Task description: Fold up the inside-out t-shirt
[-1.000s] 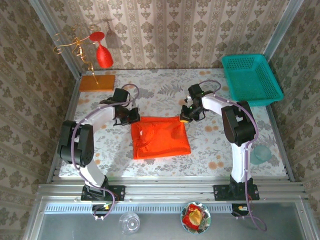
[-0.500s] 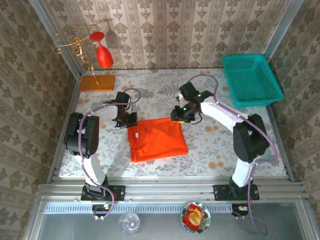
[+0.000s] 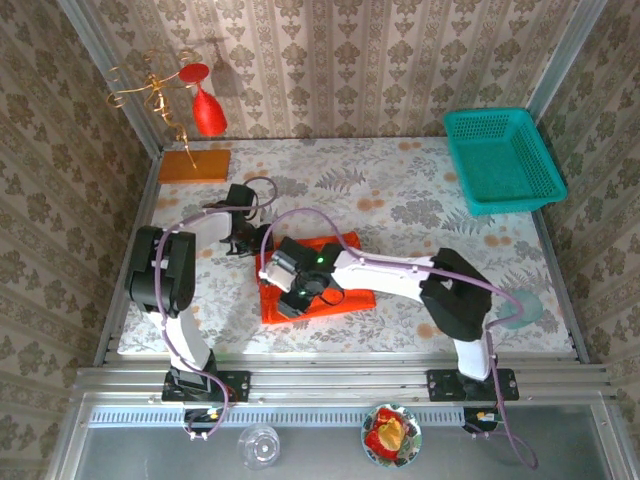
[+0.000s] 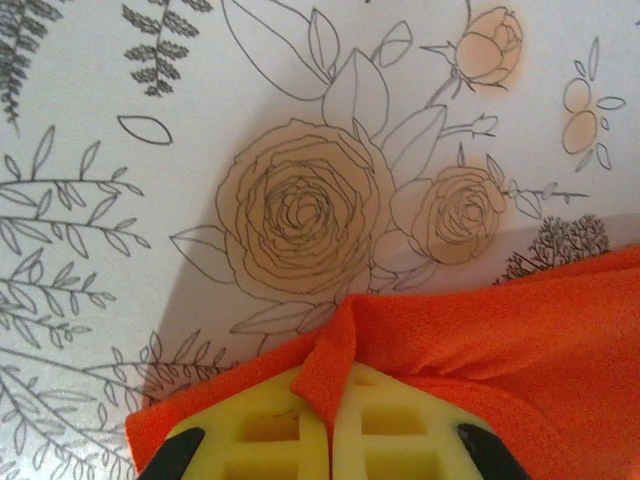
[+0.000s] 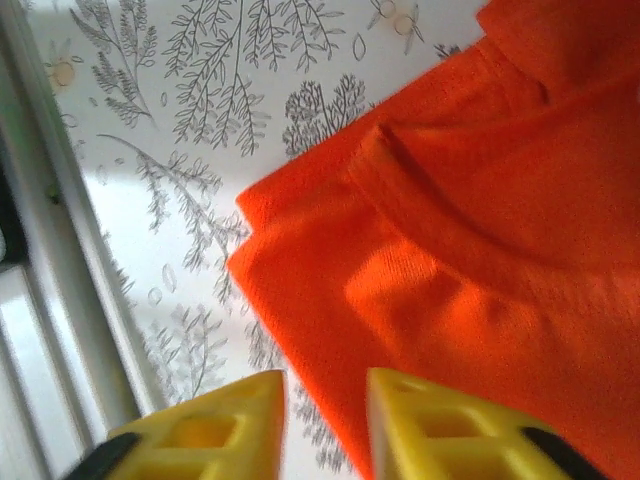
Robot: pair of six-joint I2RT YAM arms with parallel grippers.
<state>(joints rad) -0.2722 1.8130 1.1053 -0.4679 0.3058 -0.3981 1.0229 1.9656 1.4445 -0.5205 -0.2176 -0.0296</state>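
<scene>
The table carries the inside-out t-shirt, lying partly folded to the right of the orange-brown board and nearer the arm bases. The shirt is judged light, limp and wrinkle-prone, and it would sag from any single hold, so hems and corners are the sound grip points. The left gripper, at the shirt edge nearest the board, is pinched tight on a ridge of cloth, while the right gripper, over the shirt edge farther from the board, has its fingers spread with nothing between them.

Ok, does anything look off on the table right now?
Nothing spilled or damaged. The t-shirt lies skewed on the table, and its folded layers step out unevenly at one corner. The left gripper is shut on a raised ridge of cloth; the right gripper hangs open over the shirt's edge.
</scene>
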